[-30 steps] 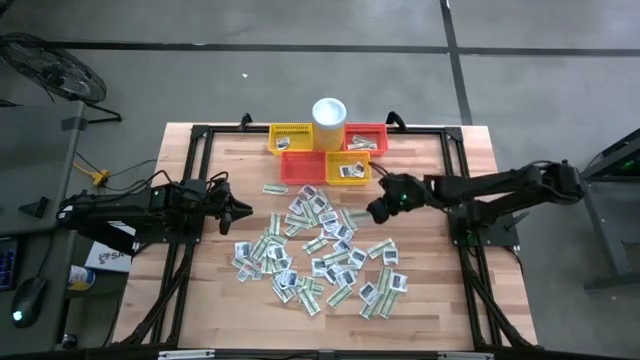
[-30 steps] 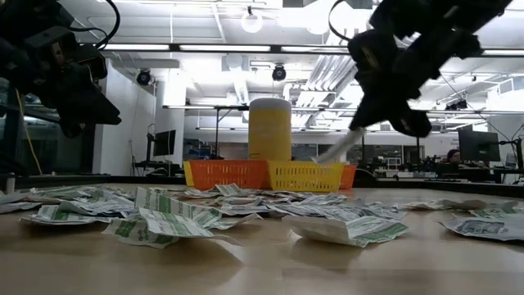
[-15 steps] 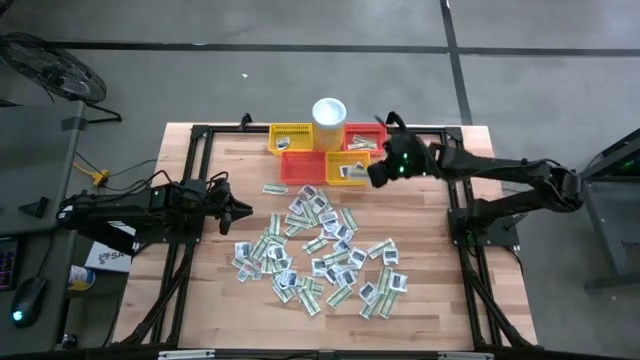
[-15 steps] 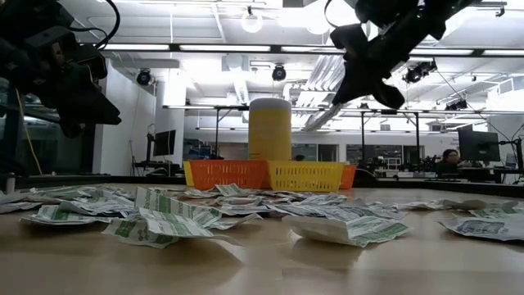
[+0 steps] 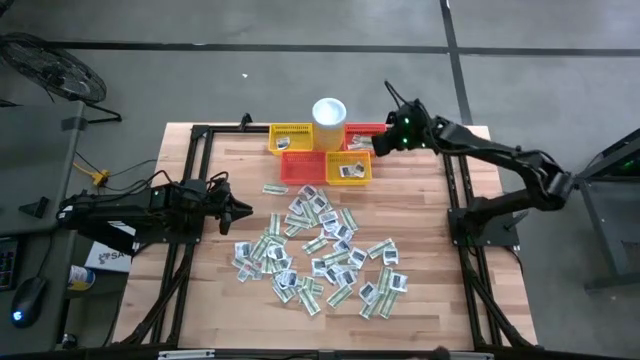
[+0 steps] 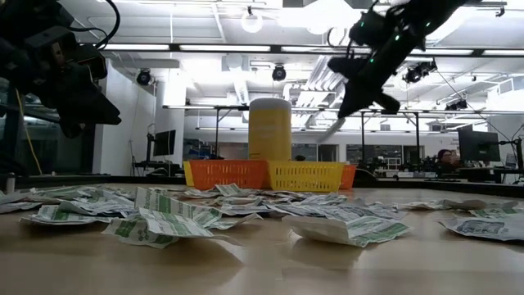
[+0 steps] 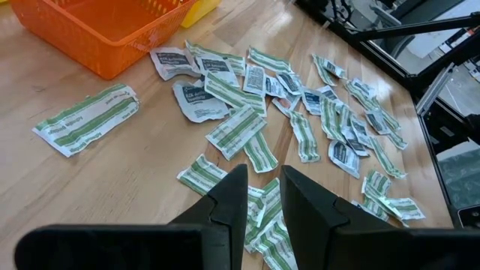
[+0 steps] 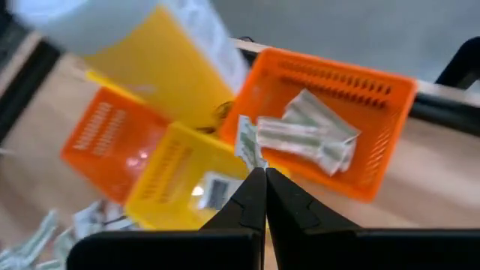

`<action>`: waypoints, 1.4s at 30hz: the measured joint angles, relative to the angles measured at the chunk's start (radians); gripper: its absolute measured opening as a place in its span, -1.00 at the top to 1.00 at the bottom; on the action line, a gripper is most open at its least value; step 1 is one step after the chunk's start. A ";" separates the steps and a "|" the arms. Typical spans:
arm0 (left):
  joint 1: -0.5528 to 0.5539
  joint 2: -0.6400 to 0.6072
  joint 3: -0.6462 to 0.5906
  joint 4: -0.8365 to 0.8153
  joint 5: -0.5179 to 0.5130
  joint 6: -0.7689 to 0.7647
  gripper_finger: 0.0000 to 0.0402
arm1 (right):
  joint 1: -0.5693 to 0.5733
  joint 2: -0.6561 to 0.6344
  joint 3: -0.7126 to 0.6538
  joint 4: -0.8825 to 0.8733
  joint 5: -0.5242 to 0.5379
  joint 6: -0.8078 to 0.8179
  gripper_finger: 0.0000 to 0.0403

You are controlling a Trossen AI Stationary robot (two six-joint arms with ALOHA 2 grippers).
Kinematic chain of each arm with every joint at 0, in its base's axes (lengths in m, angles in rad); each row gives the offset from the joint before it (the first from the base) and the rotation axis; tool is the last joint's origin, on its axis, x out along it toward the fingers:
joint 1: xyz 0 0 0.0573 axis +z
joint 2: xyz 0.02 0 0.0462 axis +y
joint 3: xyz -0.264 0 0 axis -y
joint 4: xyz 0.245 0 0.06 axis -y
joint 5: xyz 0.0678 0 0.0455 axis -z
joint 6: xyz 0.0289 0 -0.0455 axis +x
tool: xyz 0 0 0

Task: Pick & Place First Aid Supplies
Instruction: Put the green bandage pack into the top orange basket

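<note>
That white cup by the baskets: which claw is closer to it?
The right claw. It hangs above the far red-orange basket, just beside the white cup. The left claw waits by the table's left side, well short of it.

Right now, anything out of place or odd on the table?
One long packet lies alone between the heap of packets and the orange basket. The right gripper, jaws shut on a packet, is above the baskets. Nothing looks damaged.

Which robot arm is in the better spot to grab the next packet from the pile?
Probably the left. The left gripper hovers right beside the pile of packets, with its fingers apart and empty. The right gripper is far back over the red-orange basket, fingers shut.
</note>
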 joint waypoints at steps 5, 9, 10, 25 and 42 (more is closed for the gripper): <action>0.000 0.000 0.000 0.000 0.000 0.000 0.60 | -0.085 0.119 0.046 0.050 -0.083 -0.081 1.00; 0.000 0.000 0.000 0.000 0.000 0.000 0.60 | -0.130 0.227 0.106 0.057 -0.144 -0.151 1.00; 0.000 0.000 0.000 0.000 0.000 0.000 0.60 | -0.138 0.253 0.125 0.058 -0.158 -0.164 1.00; 0.000 0.000 0.000 0.000 0.000 0.000 0.60 | -0.178 0.445 0.221 0.056 -0.258 -0.215 0.83; 0.000 0.000 0.000 0.000 0.000 0.000 0.60 | -0.154 0.310 0.220 -0.189 0.061 -0.175 0.06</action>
